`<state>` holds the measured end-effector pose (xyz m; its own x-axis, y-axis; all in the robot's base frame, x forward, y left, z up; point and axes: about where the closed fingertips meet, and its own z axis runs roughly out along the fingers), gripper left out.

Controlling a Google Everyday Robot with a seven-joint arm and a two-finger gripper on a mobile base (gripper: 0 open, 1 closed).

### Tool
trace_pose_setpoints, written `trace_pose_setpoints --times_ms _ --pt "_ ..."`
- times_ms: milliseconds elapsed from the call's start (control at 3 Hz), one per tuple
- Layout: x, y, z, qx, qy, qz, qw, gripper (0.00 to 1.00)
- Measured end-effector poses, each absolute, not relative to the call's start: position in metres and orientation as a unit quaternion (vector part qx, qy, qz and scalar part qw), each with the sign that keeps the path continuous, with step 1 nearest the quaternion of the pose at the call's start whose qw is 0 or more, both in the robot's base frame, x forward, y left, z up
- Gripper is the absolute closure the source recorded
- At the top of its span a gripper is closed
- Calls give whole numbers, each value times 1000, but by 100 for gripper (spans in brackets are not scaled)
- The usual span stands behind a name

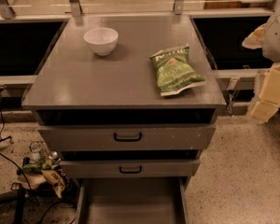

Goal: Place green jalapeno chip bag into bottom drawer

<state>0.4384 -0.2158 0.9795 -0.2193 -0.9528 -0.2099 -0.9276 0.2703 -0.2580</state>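
Glossy green jalapeno chip bag [176, 70] lies right of centre on the cabinet top; grey metal bottom drawer [130, 203] stands pulled out at bottom; pale gripper [267, 97] at right edge, grip state untellable.

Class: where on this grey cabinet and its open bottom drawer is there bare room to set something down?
Bare: the grey cabinet top front-left, bordered by the white round bowl and glossy green chip bag; also the open grey metal bottom drawer. Crowded: the right side, under the bag. The gripper hangs beyond the right edge.
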Motion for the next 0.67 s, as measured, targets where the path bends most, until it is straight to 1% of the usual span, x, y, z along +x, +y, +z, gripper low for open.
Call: trace_pose_setpoints --times_ms 333,667 --pt "439 -216 979 -603 780 -38 164 0" --pt "465 -207 978 -617 766 -33 179 0"
